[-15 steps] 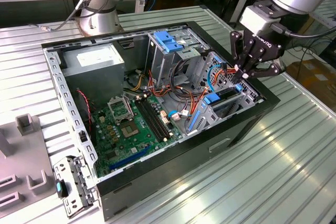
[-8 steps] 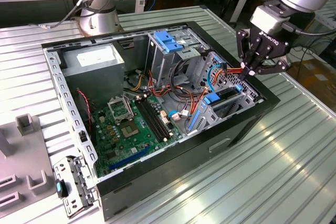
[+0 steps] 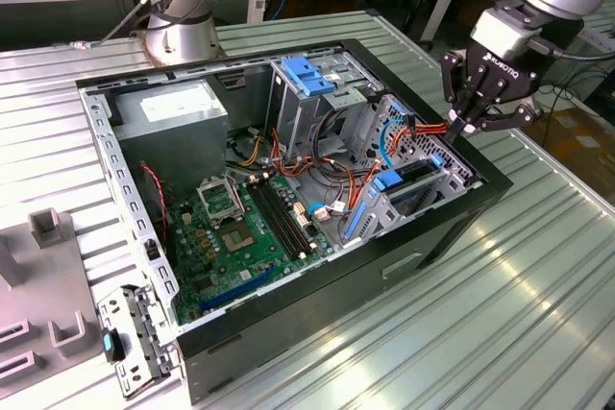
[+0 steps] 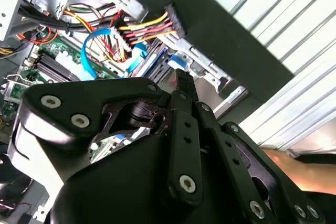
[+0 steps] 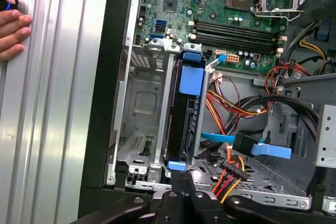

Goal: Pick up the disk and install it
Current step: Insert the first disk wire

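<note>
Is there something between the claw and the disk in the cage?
Nothing visible. In the first wrist view the claw sits right at the end of the disk, which stands on edge in the drive cage. The cables run beside it.

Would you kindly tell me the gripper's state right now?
Gripper: shut, fingertips together at the rear end of the blue-railed grey metal disk seated in its bay; holding nothing visible.

White lettering on black end effector (image 3: 478, 95) body, upper right of exterior view: maker's mark, not transcribed. White sticker on power supply (image 3: 171, 108), upper left of same frame: print too small to read. Motherboard (image 5: 220, 3) markings, upper part of first wrist view: illegible.
</note>
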Motion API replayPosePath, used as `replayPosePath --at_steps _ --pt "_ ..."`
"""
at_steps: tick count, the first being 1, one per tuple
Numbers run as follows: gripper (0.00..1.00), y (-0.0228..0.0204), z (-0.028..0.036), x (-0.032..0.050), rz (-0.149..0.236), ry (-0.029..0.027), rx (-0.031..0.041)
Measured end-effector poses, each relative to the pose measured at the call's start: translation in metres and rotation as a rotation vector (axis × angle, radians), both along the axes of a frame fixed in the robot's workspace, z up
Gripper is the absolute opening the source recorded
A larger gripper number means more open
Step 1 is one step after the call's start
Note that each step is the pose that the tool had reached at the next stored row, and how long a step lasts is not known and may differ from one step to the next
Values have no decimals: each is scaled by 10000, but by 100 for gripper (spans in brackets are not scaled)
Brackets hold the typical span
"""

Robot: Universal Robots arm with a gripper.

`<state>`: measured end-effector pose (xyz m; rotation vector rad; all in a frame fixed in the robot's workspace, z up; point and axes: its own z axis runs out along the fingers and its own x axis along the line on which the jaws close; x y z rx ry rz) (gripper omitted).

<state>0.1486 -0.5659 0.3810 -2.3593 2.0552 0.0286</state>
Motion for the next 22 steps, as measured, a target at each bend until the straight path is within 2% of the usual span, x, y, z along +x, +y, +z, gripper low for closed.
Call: replayPosePath --at_steps 3,5,8,9,13,16,21,22 --pt "11 10 -1 41 256 0 0" --pt "11 9 -1 41 675 -1 -2" --pt "11 10 -9 43 1697 -1 -1" --pt "11 10 -10 45 1852 -1 0" --pt "11 40 -4 63 2134 2 -1" --pt "11 65 26 71 2278 15 -1" --pt "11 191 40 93 2325 21 2" --pt "18 248 41 112 2324 21 -3"
